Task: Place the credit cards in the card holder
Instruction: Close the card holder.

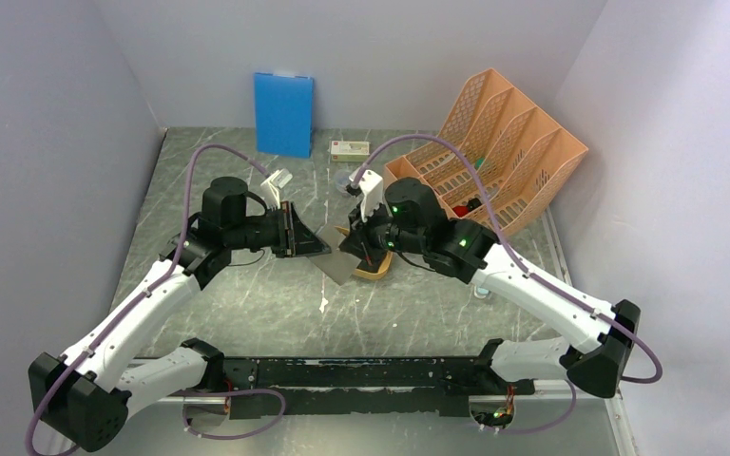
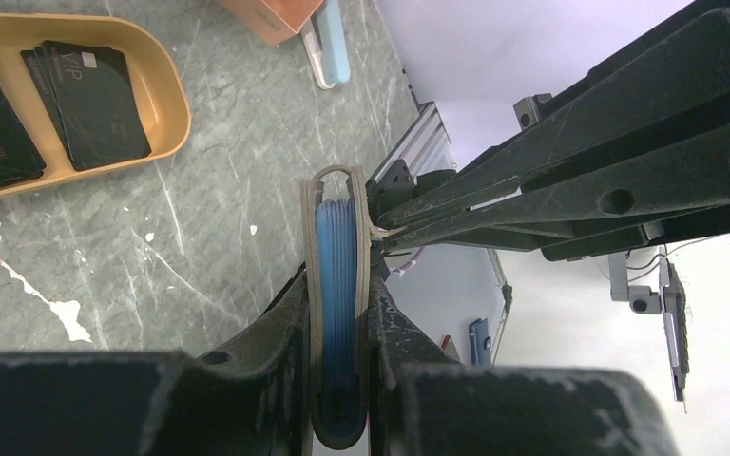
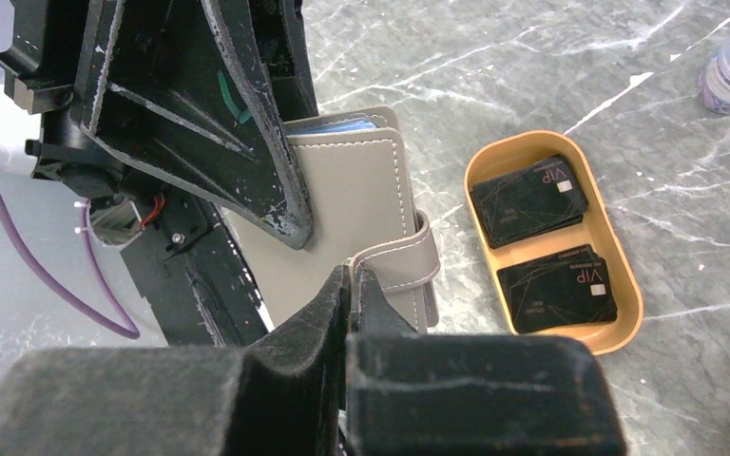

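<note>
The left gripper [image 2: 338, 294] is clamped on the card holder [image 3: 352, 190], one finger against each grey outer face, so the case stands edge-on between them with its pale blue pockets showing in the narrow gap. The right gripper [image 3: 352, 280] meets it from the opposite side with its fingers pressed together, and it seems to be pinching the end of the holder's grey strap [image 3: 401, 261], though the tips hide the exact contact. The holder is held in the air, well above the mustard tray [image 3: 604, 223], on the side nearer the left arm; its lower edge is clear of the marbled table [image 3: 532, 57]. The credit cards [image 3: 529, 199] lie inside the tray in two dark stacks, one behind the other, apart from both grippers. Well beyond the tray, a blue board [image 1: 283, 114] leans at the back wall, and a peach file rack [image 1: 504, 142] stands to the tray's far right.
</note>
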{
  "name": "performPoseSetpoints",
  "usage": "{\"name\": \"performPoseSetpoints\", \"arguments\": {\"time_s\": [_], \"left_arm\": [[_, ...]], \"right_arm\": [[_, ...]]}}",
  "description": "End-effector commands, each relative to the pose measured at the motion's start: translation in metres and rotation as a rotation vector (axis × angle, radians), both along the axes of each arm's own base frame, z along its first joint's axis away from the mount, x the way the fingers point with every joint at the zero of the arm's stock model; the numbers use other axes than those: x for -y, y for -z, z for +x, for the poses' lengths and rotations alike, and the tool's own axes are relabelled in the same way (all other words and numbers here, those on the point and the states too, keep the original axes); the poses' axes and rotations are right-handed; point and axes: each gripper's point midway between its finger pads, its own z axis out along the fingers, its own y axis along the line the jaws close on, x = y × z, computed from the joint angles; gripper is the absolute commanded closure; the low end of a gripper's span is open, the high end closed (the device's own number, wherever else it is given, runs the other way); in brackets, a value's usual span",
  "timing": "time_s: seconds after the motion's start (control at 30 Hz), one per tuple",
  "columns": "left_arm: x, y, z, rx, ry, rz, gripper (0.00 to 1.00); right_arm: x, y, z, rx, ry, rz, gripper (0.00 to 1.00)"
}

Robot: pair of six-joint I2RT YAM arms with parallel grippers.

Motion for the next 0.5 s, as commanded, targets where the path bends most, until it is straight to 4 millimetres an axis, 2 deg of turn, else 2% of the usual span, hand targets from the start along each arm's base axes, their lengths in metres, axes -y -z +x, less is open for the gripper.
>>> {"name": "performPoseSetpoints", "arguments": {"time_s": [0.0, 0.47], "left_arm": [[0.005, -0.032, 0.003, 0.073, 0.013, -0.065, 0.95], [0.006, -0.032, 0.003, 0.06, 0.019, -0.08, 0.95]], "right_arm": [[0.0, 0.005, 0.001, 0.011, 0.011, -0.046, 1.0], [-0.014, 0.01, -0.006, -0.015, -0.005, -0.034, 1.0]]}}
